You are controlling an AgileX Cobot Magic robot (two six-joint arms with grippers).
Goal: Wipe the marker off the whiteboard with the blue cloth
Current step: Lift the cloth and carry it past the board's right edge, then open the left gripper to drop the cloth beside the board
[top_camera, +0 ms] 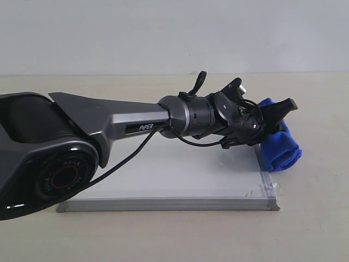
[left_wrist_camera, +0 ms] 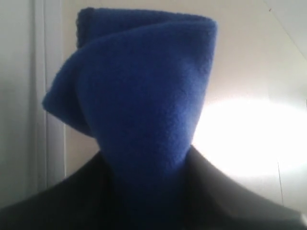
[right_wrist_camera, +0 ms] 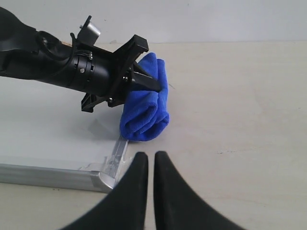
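The blue cloth (top_camera: 281, 147) lies as a rolled bundle at the right edge of the whiteboard (top_camera: 174, 174), partly over its frame and partly on the table. My left gripper (top_camera: 277, 113) reaches across the board and is partly open around the cloth's upper end. In the left wrist view the blue cloth (left_wrist_camera: 144, 86) fills the space between the dark fingers (left_wrist_camera: 225, 201). The right wrist view shows the cloth (right_wrist_camera: 146, 112) between the left gripper's fingers beside the whiteboard (right_wrist_camera: 38, 124). My right gripper (right_wrist_camera: 151, 155) is shut and empty, hovering near the board's corner. No red marker line shows; the arm hides much of the board.
The left arm (top_camera: 109, 131) stretches over the whole board from the left. The board's silver frame (top_camera: 163, 204) and taped corner cap (right_wrist_camera: 103, 179) rise slightly above the beige table (right_wrist_camera: 240, 120). A pale wall stands behind.
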